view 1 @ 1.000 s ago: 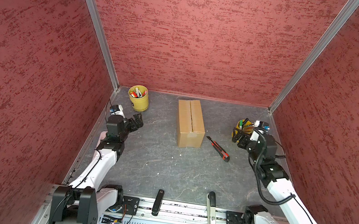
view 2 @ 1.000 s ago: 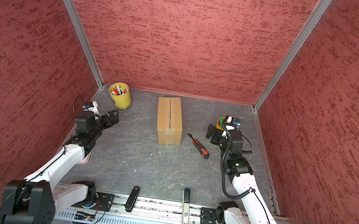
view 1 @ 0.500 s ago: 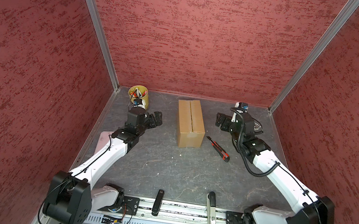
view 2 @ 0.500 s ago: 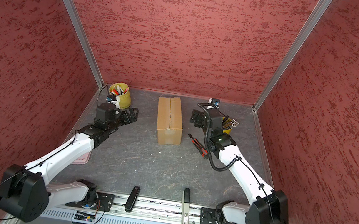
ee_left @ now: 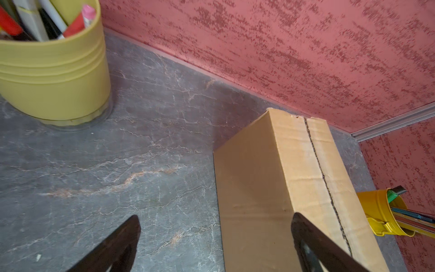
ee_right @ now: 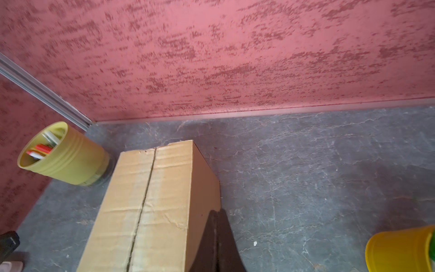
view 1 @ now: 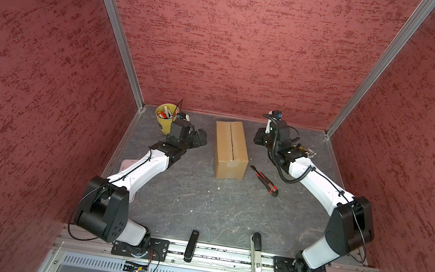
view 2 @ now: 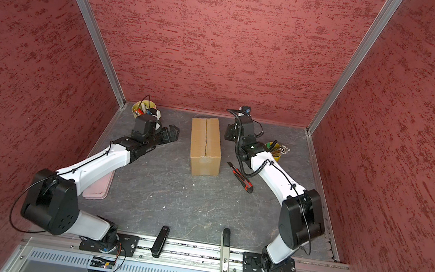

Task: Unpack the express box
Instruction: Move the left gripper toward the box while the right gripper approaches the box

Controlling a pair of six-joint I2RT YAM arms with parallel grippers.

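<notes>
**Closed carton between two grippers, nothing held**

The express box [view 1: 230, 147] stands on the grey table [view 1: 201, 203], a little toward 12 o'clock from the table's middle, with its long side running from 12 to 6 o'clock. Its top flaps lie flat. They meet at a centre seam under a pale band of tape, and a dark line runs along this seam. I cannot tell whether the tape is already cut.

The left gripper [view 1: 200, 137] is at 9 o'clock of the box, near it, with its fingers [ee_left: 122, 235] spread wide and empty. The right gripper [ee_right: 216, 235] is at 3 o'clock of the box, with its fingers pressed together on nothing. It seems not to touch the wall.

I judge that the box is light and stiff, but its corrugated walls would dent under a hard squeeze. The smooth cardboard may slide on the table when pushed from one side only. It looks too wide for one gripper, so a flap edge at the seam is the better place to take hold, while the other arm steadies a long wall.

A utility knife [view 1: 265, 179] lies at 4 o'clock of the box, untouched.
</notes>
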